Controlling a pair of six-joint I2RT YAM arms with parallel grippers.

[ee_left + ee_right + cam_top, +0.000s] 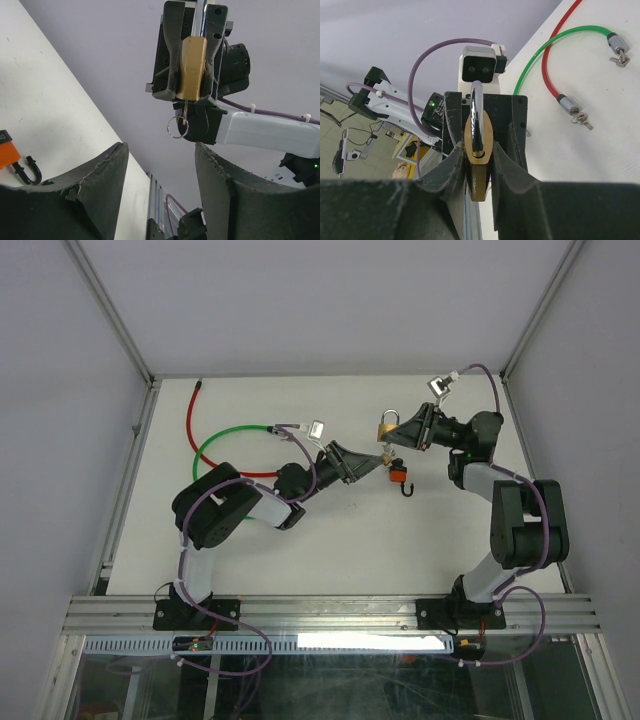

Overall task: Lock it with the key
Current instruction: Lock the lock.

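**A:** On the near side of the brass padlock (192, 65), what sits closest to the arm bases?

**B:** A small orange padlock with a black shackle (398, 475) lies on the white tabletop (300, 570), just nearer than the brass one and apart from it.

**A:** And the left end effector (372, 462)?

**B:** It comes in from the brass padlock's near-left, pointing at its keyed end. The two dark fingers stand apart with nothing between them. Its wrist view shows the padlock ahead of the fingertips, not within them.

**A:** Where is the brass padlock itself?

**B:** It is up off the tabletop, pinched by its flat sides in the right end effector (408, 428), which reaches in from the padlock's right. Those fingers are closed snugly on the body. The silver shackle points to the far side. A small key (185, 111) sticks out of the opposite end, with a thin wire ring hanging from it. Whether the shackle is latched I cannot tell.

**A:** Anything farther out?

**B:** Well to the padlock's left, a green cable lock (552, 39) and a red cable lock (189, 418) lie curved on the tabletop. The red one runs toward the far edge.
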